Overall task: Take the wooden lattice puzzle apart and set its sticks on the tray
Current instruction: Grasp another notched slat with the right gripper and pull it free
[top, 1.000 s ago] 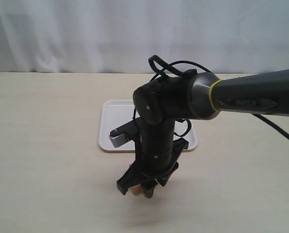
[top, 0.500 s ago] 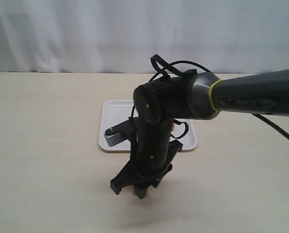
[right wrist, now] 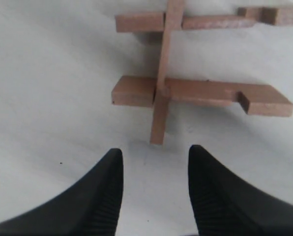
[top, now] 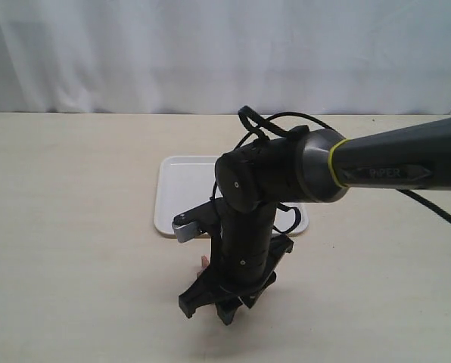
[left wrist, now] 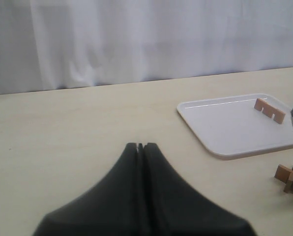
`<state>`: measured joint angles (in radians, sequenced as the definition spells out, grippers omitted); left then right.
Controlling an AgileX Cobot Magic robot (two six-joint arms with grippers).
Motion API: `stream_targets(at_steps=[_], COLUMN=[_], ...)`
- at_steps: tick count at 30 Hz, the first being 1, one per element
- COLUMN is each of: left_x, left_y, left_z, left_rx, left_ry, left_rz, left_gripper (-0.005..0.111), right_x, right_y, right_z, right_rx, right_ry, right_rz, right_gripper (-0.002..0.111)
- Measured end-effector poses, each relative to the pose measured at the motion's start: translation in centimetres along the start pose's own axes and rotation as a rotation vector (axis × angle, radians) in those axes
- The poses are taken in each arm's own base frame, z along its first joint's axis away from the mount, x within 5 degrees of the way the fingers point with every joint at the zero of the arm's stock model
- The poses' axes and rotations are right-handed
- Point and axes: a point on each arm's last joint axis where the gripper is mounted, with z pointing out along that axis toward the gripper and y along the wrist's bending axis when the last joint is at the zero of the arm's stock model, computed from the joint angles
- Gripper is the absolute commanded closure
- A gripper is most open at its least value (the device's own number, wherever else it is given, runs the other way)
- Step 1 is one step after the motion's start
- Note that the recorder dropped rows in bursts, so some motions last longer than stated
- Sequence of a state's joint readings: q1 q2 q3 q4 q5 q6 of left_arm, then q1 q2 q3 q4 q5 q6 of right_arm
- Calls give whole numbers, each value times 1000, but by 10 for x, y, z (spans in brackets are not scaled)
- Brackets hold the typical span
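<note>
The wooden lattice puzzle (right wrist: pixel 176 91) lies on the table as three sticks still locked together: two parallel bars and one crossing them. My right gripper (right wrist: pixel 154 155) is open just short of it, the crossing stick's end pointing into the gap. In the exterior view the right gripper (top: pixel 225 299) hangs low in front of the tray (top: pixel 181 189), and only a sliver of the puzzle (top: pixel 203 262) shows. One loose stick (left wrist: pixel 270 110) lies on the tray (left wrist: pixel 225 125), with the puzzle (left wrist: pixel 290 173) beside it. My left gripper (left wrist: pixel 140 146) is shut and empty, away from both.
The right arm (top: pixel 392 162) reaches in from the right and hides much of the tray's near side. A white curtain (top: pixel 210 53) closes off the back of the table. The table surface (left wrist: pixel 63 128) is pale wood.
The right gripper has shifted slightly right and lower. The wood that showed at its tips a second ago now peeks out behind it on the left.
</note>
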<state>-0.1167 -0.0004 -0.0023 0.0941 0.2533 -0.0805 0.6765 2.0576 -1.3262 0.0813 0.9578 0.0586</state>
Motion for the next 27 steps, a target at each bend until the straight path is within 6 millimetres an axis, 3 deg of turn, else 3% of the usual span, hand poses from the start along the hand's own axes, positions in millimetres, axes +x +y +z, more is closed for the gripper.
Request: stream_targets(at_steps=[5,16,27], left_x=[0,0,0], left_y=[0,0,0], left_z=[0,0,0], left_rx=[0,0,0], left_ry=[0,0,0], left_rz=[0,0,0], left_gripper=[107,107,107], right_x=[-3,-5,-5], right_y=[0,0,0], right_z=[3,3,3], right_rx=[-3,-4,-4], right_ry=[-57,-76,-78], right_rz=[2,2,5], right_gripper=[70,103,104])
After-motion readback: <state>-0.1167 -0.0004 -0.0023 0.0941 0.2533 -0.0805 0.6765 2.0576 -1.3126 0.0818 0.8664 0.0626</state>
